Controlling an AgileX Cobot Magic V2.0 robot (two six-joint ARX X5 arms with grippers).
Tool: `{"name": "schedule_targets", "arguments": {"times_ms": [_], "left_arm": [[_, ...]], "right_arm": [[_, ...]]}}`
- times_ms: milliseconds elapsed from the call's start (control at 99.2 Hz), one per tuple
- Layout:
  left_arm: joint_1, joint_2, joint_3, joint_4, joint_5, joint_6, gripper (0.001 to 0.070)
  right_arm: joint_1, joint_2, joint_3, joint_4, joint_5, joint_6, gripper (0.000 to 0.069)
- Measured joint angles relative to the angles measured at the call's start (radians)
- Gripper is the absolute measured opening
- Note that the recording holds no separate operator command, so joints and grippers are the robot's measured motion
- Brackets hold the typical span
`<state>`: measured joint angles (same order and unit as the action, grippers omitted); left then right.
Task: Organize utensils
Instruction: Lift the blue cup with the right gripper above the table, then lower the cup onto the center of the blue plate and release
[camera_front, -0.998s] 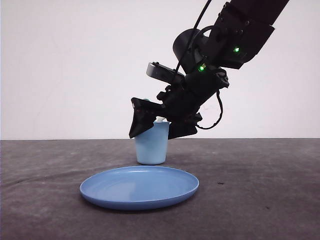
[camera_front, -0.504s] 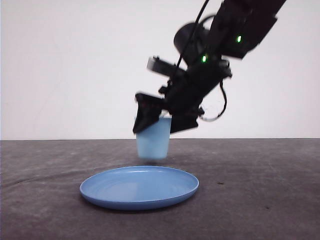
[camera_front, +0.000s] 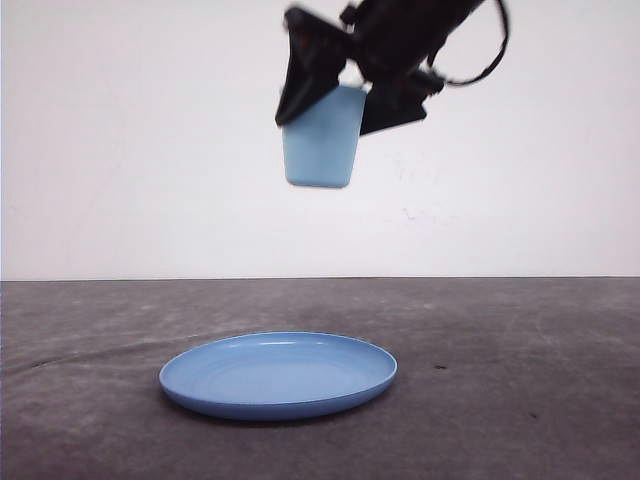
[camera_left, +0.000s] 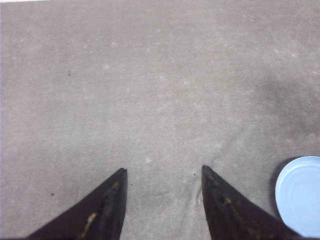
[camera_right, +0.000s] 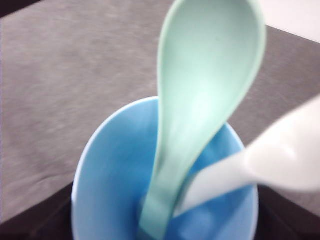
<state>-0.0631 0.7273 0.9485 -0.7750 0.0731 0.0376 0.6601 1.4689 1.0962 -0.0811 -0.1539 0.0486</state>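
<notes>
**Desk:** Caption for the tabletop shot, left to right, please.

**Arm:** My left gripper (camera_left: 162, 200) hangs over bare grey table (camera_front: 520, 400), fingers spread with nothing between them, the edge of the round blue plate (camera_left: 300, 195) just off to one side. In the front view that plate (camera_front: 278, 375) lies flat on the table, and high above it my right gripper (camera_front: 340, 85) pinches the light blue cup (camera_front: 322, 140) by its upper wall, one finger on each side, the cup upright.

**Desk:** And the utensils?

**Arm:** Both stand inside the cup. From my right wrist camera, the mint-green spoon (camera_right: 200, 100) leans handle-down with its bowl above the rim, and the white fork (camera_right: 260, 165) slants across beside it, its top end blurred.

**Desk:** What changed from a second ago?

**Arm:** Then the cup stood on the table behind the plate with my fingers around it. Half a second ago it had just left the surface. Now it has climbed well clear, near the top of the front view.

**Desk:** Risks?

**Arm:** I judge the utensils loose and top-heavy in the cup. A fast swing or a tilt could throw the spoon or fork out onto the table. My hold is on a smooth, tapered wall, so the cup could slip down or twist. Tipped out from this height, the pieces might bounce off the plate.
</notes>
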Motion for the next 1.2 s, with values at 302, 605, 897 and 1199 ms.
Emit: {"name": "schedule_targets", "arguments": {"times_ms": [302, 605, 897, 1199], "left_arm": [[0.0, 0.0, 0.0, 0.0, 0.0, 0.0, 0.0273], [0.0, 0.0, 0.0, 0.0, 0.0, 0.0, 0.0273], [0.0, 0.0, 0.0, 0.0, 0.0, 0.0, 0.0273], [0.0, 0.0, 0.0, 0.001, 0.0, 0.0, 0.0273]], "right_arm": [[0.12, -0.193, -0.269, 0.028, 0.079, 0.009, 0.0465], [0.171, -0.163, -0.408, 0.208, 0.079, 0.021, 0.0465], [0.171, -0.006, -0.413, 0.317, 0.076, 0.035, 0.0465], [0.171, 0.097, -0.414, 0.379, 0.068, 0.056, 0.0465]]}}
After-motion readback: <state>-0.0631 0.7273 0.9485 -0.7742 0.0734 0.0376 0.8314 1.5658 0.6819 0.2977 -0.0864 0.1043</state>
